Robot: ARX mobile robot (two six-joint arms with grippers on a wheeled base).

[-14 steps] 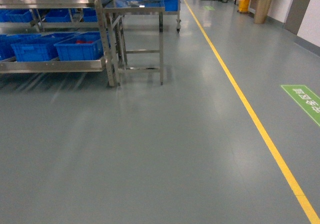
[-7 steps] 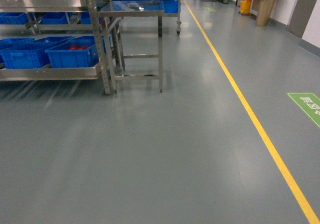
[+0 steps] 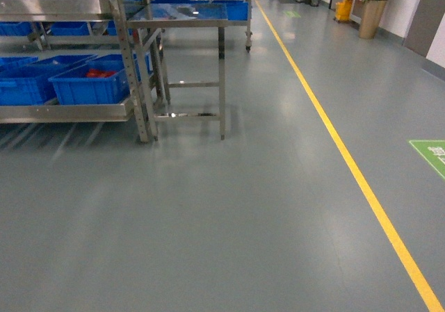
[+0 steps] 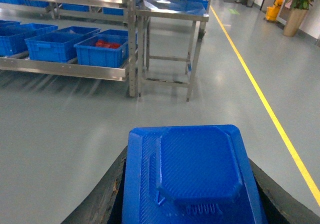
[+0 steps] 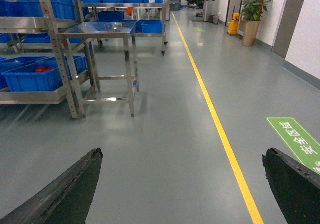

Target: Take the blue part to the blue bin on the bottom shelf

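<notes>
2 pincers: left pincer [image 4: 187,194] grips the blue part [image 4: 192,176]; right pincer [image 5: 185,184] gapes wide.

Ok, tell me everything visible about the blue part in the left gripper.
The blue part shows only in the left wrist view, filling the lower middle. It looks like moulded bright-blue plastic: a flat, finely ribbed body with a raised eight-sided panel on top. It sits between the two dark fingers of the left gripper, which flank it closely on both sides, above the grey floor. Its underside is hidden.

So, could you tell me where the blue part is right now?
The blue part fills the bottom of the left wrist view, held between the left jaws, with the rack ahead and to its left.
</notes>
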